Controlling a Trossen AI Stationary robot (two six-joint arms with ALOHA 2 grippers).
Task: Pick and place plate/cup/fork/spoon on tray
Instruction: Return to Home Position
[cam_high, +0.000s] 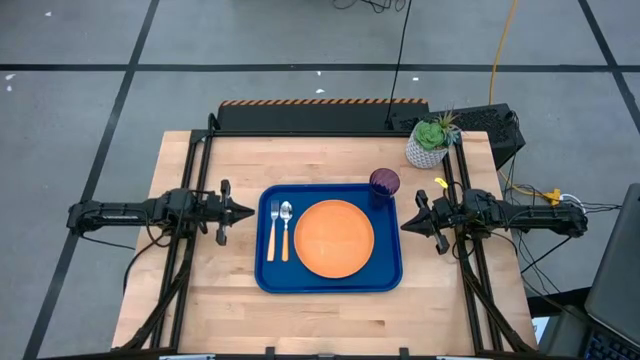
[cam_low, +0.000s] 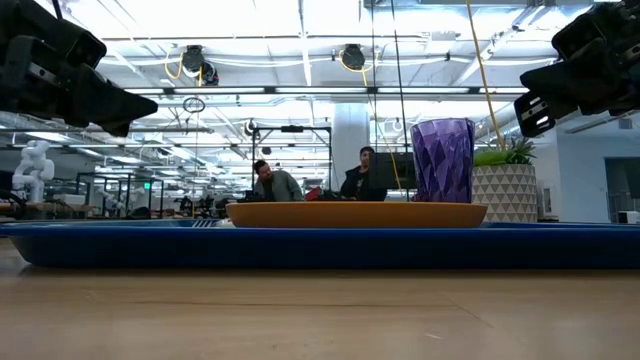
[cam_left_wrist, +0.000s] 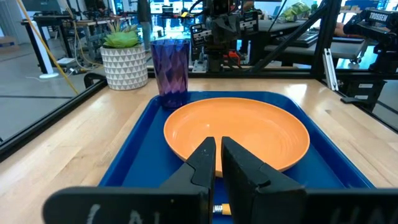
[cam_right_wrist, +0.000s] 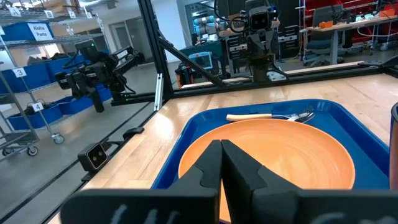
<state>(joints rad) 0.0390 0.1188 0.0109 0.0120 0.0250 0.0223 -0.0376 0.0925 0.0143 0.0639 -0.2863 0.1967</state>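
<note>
A: Why do the left hand (cam_high: 245, 212) and right hand (cam_high: 408, 225) hang pinched closed, empty, flanking the large blue plastic tray (cam_high: 330, 285)?
B: Likely finished: round orange plate (cam_high: 334, 238), translucent purple cup (cam_high: 384, 182), tan-handled fork (cam_high: 272, 231) and silver spoon (cam_high: 286, 228) all sit on it.

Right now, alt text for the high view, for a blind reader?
A blue tray in the middle of a wooden table holds an orange plate, with a fork and spoon side by side to its left and a purple cup at the tray's upper right corner. The left hand and right hand point at the tray from either side, empty.
</note>
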